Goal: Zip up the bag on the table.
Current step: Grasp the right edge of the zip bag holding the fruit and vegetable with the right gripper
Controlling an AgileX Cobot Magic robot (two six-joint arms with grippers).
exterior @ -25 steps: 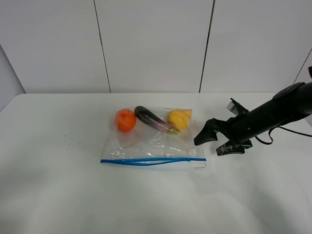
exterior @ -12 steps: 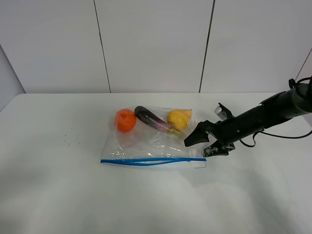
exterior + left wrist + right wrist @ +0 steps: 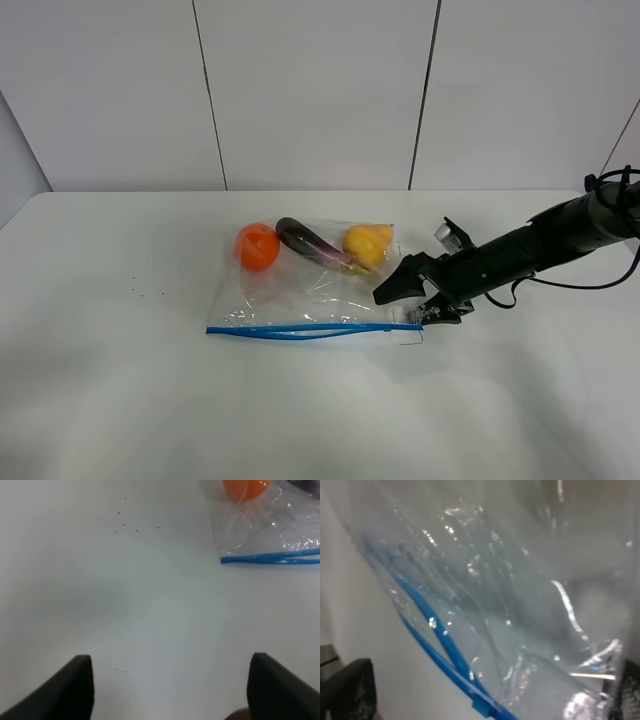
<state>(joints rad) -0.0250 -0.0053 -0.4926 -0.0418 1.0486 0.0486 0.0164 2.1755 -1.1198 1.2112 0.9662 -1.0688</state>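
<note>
The bag lies flat on the table. It is clear plastic with a blue zipper strip along its near edge, and an orange, a purple and a yellow piece of produce sit at its far side. My right gripper is open at the bag's right end by the zipper. In the right wrist view the bag and the zipper strip lie between the fingers. My left gripper is open over bare table, apart from the bag.
A white panelled wall stands behind the table's far edge. A few tiny dark specks lie left of the bag. The right arm's cable trails near the table's right edge.
My right gripper has moved left and down to the bag's right end near the zipper. The bag has not moved.
</note>
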